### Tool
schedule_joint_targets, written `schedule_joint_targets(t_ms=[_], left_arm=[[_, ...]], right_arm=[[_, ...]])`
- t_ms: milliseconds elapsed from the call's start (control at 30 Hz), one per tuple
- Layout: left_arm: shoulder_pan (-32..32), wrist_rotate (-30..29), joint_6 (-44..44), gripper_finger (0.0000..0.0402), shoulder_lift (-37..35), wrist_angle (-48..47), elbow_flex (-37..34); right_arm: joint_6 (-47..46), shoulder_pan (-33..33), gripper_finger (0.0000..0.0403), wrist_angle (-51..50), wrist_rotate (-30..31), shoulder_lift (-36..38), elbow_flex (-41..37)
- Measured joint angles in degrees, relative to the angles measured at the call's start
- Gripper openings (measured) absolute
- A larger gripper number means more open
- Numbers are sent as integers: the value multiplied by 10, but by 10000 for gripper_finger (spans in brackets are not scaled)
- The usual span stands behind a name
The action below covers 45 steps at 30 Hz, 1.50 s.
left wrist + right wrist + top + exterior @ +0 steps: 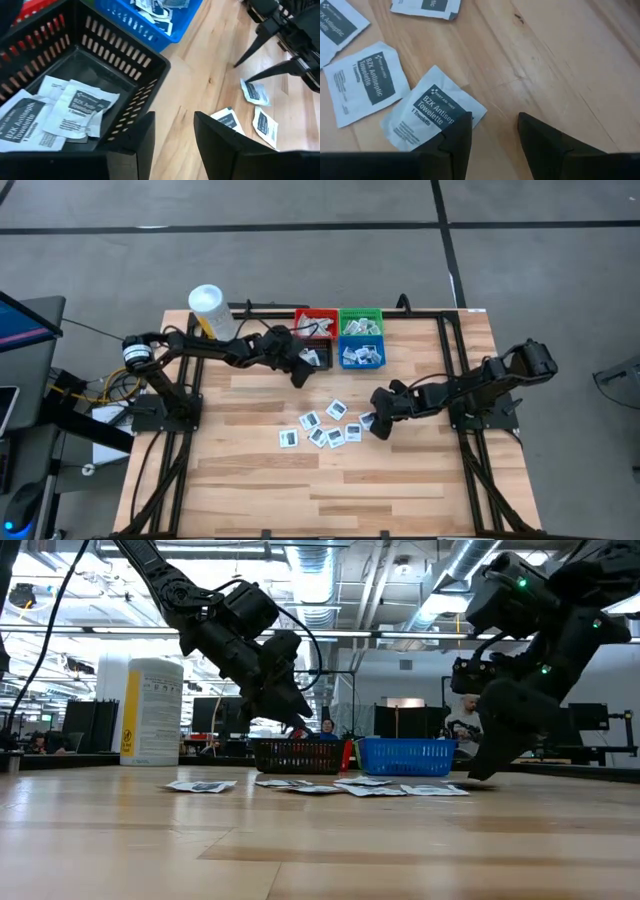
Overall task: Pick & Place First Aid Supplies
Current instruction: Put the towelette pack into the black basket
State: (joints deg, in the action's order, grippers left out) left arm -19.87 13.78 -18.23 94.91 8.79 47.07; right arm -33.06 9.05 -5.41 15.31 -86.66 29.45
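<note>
Wooden table (400,490) is carrying everything you are working with, operator. Your left gripper (301,372) is hanging over the table just beside the black bin (125,65), at about twelve o'clock from the scattered packets, with its fingers (142,145) standing apart and nothing between them. That bin is already holding several white antiseptic towelette packets (75,107), seen through the left wrist view. Your right gripper (379,420) is sitting low at roughly three o'clock of the loose cluster, its fingers (457,140) also standing apart and empty, with one square white packet (432,115) lying flat on the wood right at the tip of one finger; whether it is touching, you cannot tell.

About seven more square packets (320,428) are lying flat in the middle of the table, spread between the two arms, the farthest one (288,439) at nine o'clock of the group. Toward twelve o'clock of that cluster, the red bin (314,318) and green bin (360,322) are sitting side by side at the table's far edge, and the blue bin (362,354) is sitting just in front of the green one, with packets showing inside both. A white cylindrical tub (211,310) with a yellow label is standing upright at about ten o'clock, near the left arm.
</note>
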Motion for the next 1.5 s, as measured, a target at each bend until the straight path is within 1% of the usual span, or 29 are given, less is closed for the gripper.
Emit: schedule_joint_targets(t_ms=[200, 300, 400, 533, 567, 667, 767, 867, 933, 1067, 1233, 1367, 1500], left_arm=[[9, 0, 0, 136, 0, 1, 0], [13, 0, 0, 136, 0, 2, 0], [16, 0, 0, 136, 0, 2, 0], [16, 0, 0, 136, 0, 2, 0], [16, 0, 2, 136, 0, 2, 0], [16, 0, 12, 136, 0, 1, 0], [16, 0, 13, 136, 0, 1, 0], [16, 5, 13, 136, 0, 1, 0], [15, 18, 13, 136, 0, 2, 0], [16, 35, 13, 136, 0, 7, 0], [15, 37, 13, 136, -1, 7, 0], [15, 37, 13, 136, -1, 7, 0], [15, 37, 13, 136, -1, 7, 0]], right_arm=[[1, 0, 156, 49, 8, -56, 2], [2, 0, 141, 63, 10, -68, 3], [2, -1, 101, 61, 14, -69, 3], [-1, -7, 20, 51, 8, -60, 2], [-1, -9, 11, 50, 8, -60, 3], [-7, -14, 11, 39, 1, -60, 14], [4, -14, 2, 32, -3, -64, 38], [35, -13, 2, 30, -3, -67, 75], [63, -12, 1, 9, -5, -68, 98], [112, -13, 1, -12, 15, -66, 150], [153, -20, 1, -32, 29, -65, 195], [147, -27, 7, -61, 7, -65, 201], [100, -29, 18, -106, 4, -65, 191]])
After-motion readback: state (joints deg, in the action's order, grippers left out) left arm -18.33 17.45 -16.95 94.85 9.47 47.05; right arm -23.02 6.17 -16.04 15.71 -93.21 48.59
